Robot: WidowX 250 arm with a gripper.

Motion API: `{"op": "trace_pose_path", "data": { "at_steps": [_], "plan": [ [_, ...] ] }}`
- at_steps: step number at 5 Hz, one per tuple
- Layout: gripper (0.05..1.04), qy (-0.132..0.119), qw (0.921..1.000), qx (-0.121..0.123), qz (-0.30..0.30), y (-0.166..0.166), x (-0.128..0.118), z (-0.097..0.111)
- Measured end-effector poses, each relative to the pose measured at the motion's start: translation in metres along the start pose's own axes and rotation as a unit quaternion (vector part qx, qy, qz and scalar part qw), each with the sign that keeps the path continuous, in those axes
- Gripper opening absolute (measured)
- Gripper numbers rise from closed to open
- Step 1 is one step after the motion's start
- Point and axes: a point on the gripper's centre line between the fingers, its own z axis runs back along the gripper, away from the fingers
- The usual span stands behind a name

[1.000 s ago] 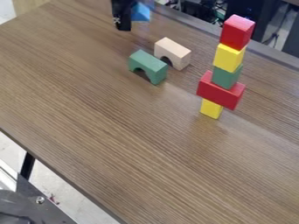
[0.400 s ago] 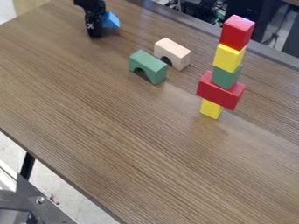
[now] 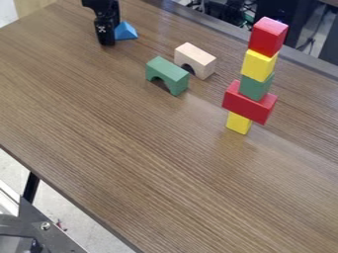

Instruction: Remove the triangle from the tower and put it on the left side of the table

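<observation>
Hanging at upper left over the brown wood-grain counter [image 3: 132,148] with the black tool [image 3: 106,38], right beside the blue triangular block [image 3: 126,31]. Cannot tell whether spread or pinching it.

A green arch block [image 3: 168,70] stands just beside a pale wooden arch block [image 3: 196,55], both with their openings facing down, as dark cables [image 3: 309,42] tangle in the background and, at lower left, a black leg [image 3: 31,187] meets a pale floor [image 3: 66,202] near a gray metal plate [image 3: 56,237].
</observation>
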Motion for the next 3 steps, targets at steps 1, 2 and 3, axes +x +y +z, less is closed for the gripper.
{"op": "trace_pose_path", "data": {
  "at_steps": [1, 2, 3],
  "plan": [
    [0.999, -0.008, 0.9999, 0.006, -0.006, 0.003, 0.0, 0.001],
    [0.999, -0.046, 0.9986, -0.005, -0.025, 0.008, -0.004, 0.027],
    [0.999, -0.066, 0.9934, -0.068, -0.066, 0.01, -0.03, 0.09]
  ]
}}
